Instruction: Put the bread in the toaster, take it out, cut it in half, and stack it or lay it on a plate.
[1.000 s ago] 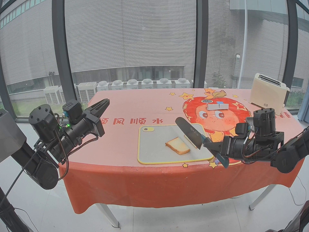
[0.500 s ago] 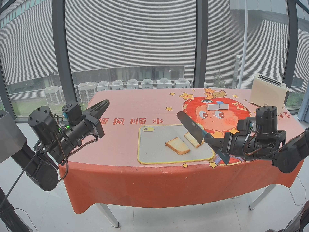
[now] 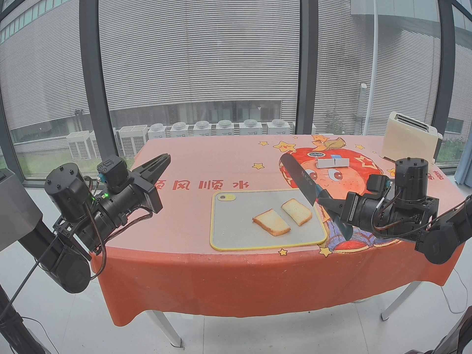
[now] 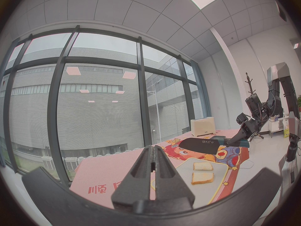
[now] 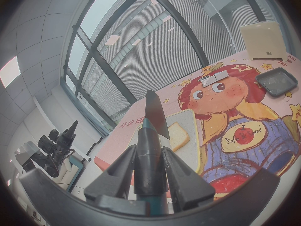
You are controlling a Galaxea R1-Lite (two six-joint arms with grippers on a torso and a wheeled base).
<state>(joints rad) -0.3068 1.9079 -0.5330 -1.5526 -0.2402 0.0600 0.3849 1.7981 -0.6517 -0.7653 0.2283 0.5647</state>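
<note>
Two halves of bread lie side by side on the grey cutting board: one half nearer the front, the other to its right. My right gripper is shut on the handle of a dark knife, whose blade hangs in the air above the board's right rim. The same blade partly hides the bread in the right wrist view. My left gripper is shut on nothing, off the table's left edge. The cream toaster stands at the far right. A dark square plate sits in front of it.
A small white and blue block lies on the printed tablecloth behind the board. The pink cloth's far left is bare. Windows run behind the table's far edge.
My right gripper has raised the knife and drawn it back to the right, off the bread, uncovering the second half. The left arm has stayed nearly still.
</note>
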